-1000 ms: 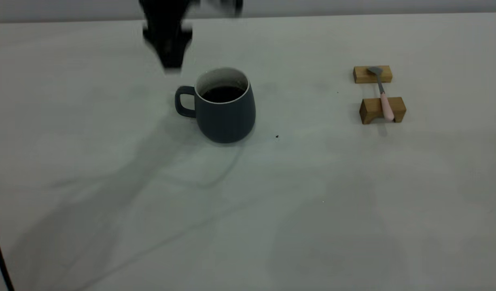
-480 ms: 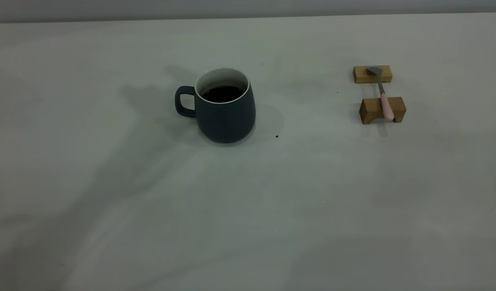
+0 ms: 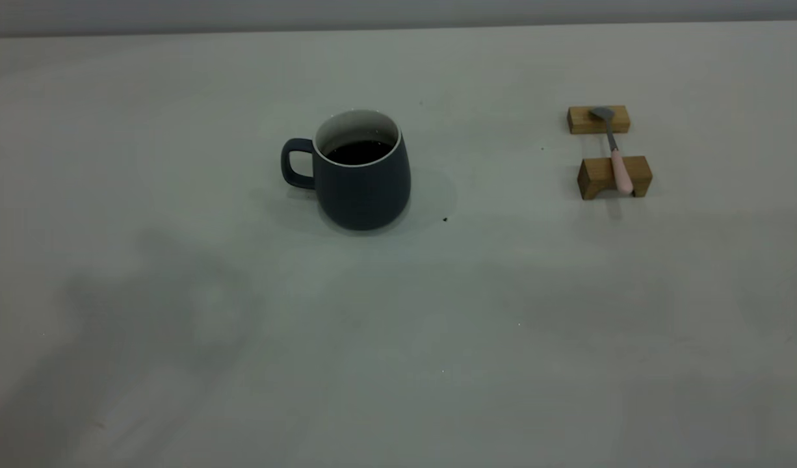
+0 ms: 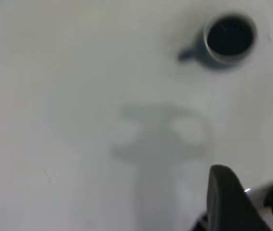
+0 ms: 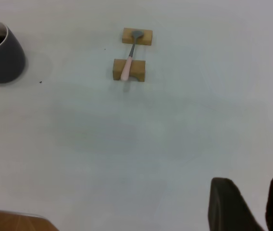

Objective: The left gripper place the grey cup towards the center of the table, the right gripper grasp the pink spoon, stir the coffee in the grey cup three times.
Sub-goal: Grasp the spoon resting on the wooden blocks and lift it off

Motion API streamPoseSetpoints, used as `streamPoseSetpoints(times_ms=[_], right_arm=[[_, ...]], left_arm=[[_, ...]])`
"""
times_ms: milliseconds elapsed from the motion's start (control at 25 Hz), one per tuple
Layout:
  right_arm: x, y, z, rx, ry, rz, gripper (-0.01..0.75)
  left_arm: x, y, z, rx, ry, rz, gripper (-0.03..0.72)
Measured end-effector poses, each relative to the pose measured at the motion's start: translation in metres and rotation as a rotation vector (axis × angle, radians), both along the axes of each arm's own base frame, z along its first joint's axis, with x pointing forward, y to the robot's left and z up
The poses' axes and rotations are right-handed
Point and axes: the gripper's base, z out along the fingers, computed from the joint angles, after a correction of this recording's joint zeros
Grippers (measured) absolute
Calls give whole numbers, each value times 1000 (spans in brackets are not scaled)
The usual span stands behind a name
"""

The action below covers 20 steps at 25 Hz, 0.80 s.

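Note:
The grey cup (image 3: 363,188) stands upright near the middle of the table (image 3: 437,325), handle to the left, with dark coffee (image 3: 358,151) inside. The pink spoon (image 3: 618,159) lies at the right across two tan wooden blocks, bowl on the far one. Neither gripper shows in the exterior view. In the left wrist view the cup (image 4: 223,60) is far below and away from my left gripper (image 4: 252,168), which is open and empty. The right wrist view shows the spoon (image 5: 127,67) and the cup (image 5: 4,60) well away from my right gripper (image 5: 251,180), open with nothing in it.
The spoon rests on a far block (image 3: 577,121) and a near notched block (image 3: 597,177). A small dark speck (image 3: 445,220) lies beside the cup. A brown edge (image 5: 11,222) shows at one corner of the right wrist view.
The left arm, above and behind the cup's handle side one second ago, has left the exterior view. Its shadow has slid off to the left front. Cup and spoon have not moved.

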Motion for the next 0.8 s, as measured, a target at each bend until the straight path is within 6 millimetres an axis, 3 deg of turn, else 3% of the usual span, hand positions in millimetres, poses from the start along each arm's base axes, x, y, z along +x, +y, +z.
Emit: streamPoseSetpoints(times_ms=[160,360,600,800], right_arm=[[0,0,0,0,0,0,238],[0,0,0,0,0,0,238],[0,0,0,0,0,0,238],[0,0,0,0,0,0,238]], left_arm=[[-75,42,-19,-46,-8,60,278],[-157,92,-54,-146,-114,272,270],[-212,106,-92,-198,-268,399,270],[-234,107,-110,-229,-370,402,270]])
